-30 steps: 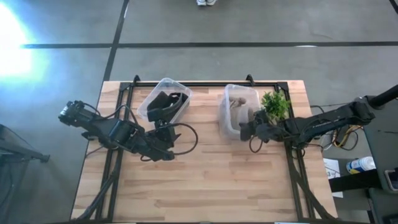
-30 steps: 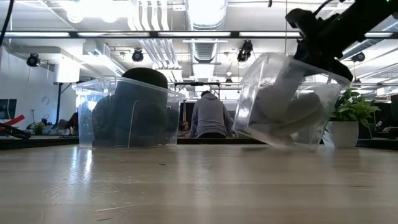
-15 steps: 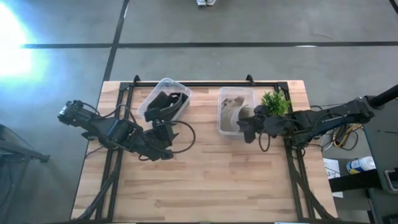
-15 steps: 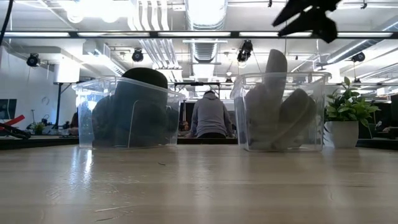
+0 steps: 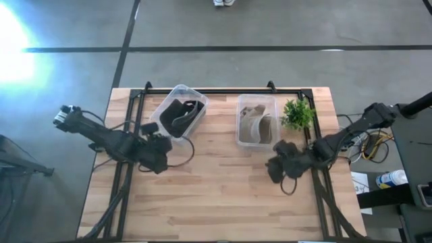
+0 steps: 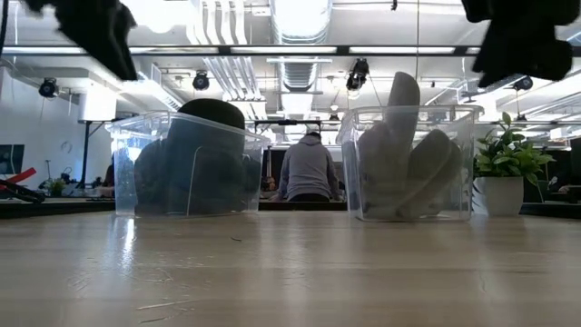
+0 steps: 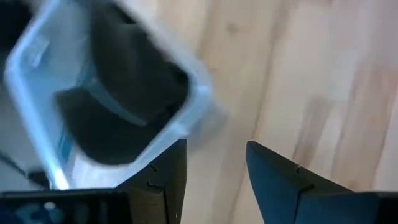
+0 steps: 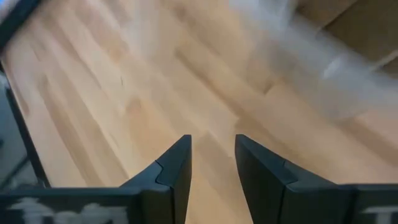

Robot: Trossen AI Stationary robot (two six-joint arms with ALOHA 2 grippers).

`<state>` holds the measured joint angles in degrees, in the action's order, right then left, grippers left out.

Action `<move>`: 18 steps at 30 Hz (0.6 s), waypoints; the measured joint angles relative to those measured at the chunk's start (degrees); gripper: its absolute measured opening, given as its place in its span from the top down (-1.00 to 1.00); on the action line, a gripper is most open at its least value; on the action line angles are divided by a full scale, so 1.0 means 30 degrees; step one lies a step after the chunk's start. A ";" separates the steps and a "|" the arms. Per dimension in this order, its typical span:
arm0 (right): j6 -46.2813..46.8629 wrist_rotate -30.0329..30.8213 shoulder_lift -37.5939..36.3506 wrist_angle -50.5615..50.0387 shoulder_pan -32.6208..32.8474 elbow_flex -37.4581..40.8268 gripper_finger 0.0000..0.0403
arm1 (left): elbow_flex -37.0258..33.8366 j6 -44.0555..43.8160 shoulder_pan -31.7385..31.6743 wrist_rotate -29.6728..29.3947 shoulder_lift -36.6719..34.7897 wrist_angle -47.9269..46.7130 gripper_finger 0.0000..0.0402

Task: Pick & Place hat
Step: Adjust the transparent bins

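A clear bin [image 5: 179, 116] with dark hats [image 7: 115, 93] stands on its base at the table's far left. A second clear bin [image 5: 256, 127] with beige hats [image 6: 408, 159] stands to its right, also flat on the wood. My left gripper [image 5: 159, 150] hovers open just near-left of the dark-hat bin, whose corner [image 7: 186, 115] shows past its fingers. My right gripper [image 5: 275, 167] hangs open over bare wood, near-right of the beige-hat bin; it shows in the right wrist view [image 8: 212, 158]. Both grippers are high in the low view, empty.
A small potted plant [image 5: 298, 115] stands right of the beige-hat bin, near the right arm. A black frame rail [image 5: 223, 90] runs along the far edge. Bare wood [image 5: 216, 196] spreads over the table's near half. A person [image 6: 309, 168] sits beyond the table.
A second ago the beige-hat bin was tilted up at my right gripper; it then dropped level on the table. My right gripper has drawn back toward the near edge, clear of the bin. My left gripper has pulled back toward the left edge, away from the dark-hat bin.
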<state>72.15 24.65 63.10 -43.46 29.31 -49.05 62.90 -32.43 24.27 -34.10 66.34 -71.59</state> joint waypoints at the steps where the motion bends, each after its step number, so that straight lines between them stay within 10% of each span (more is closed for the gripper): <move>1: 0.0055 -0.0195 0.0365 0.0046 0.0309 0.0027 0.40 | -0.0707 0.1495 0.0000 0.0316 -0.0037 0.0747 0.21; 18: 0.0460 -0.0223 0.5132 0.0278 0.1226 -0.2170 0.38 | -0.3242 0.8554 -0.1160 -0.1768 0.0278 0.2983 0.21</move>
<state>73.54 23.98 78.50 -42.63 32.99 -55.56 53.18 -6.77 20.79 -39.40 67.18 -62.63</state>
